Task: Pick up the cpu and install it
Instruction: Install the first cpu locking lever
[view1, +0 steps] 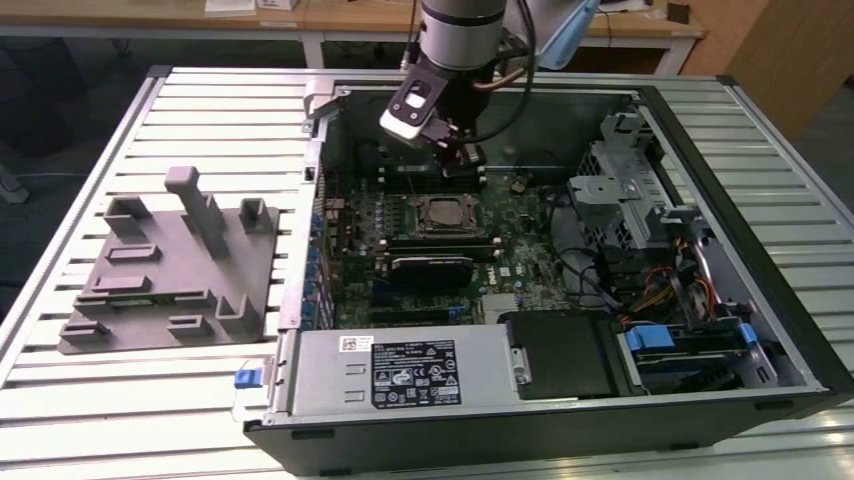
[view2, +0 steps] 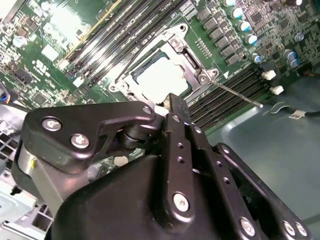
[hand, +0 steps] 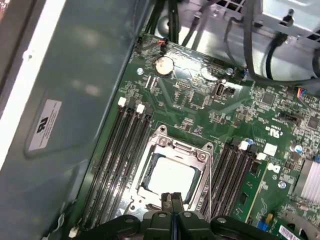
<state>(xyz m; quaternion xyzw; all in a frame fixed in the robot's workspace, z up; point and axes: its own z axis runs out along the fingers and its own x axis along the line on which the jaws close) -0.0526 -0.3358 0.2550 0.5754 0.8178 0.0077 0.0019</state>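
Cpu (hand: 171, 176) seated within the square metal frame of the motherboard socket (hand: 181, 146), silvery top facing up, with rows of black memory slots (hand: 115, 165) on either side of it. End effector (hand: 172, 196) hangs above the board near one edge of the socket, its fingers pressed together, apart from the cpu. In the exterior view, the arm (view1: 461, 30) reaches down into an open computer case (view1: 561, 120) lying on a slatted counter (view1: 200, 120), beside a grey fixture (view1: 167, 270).
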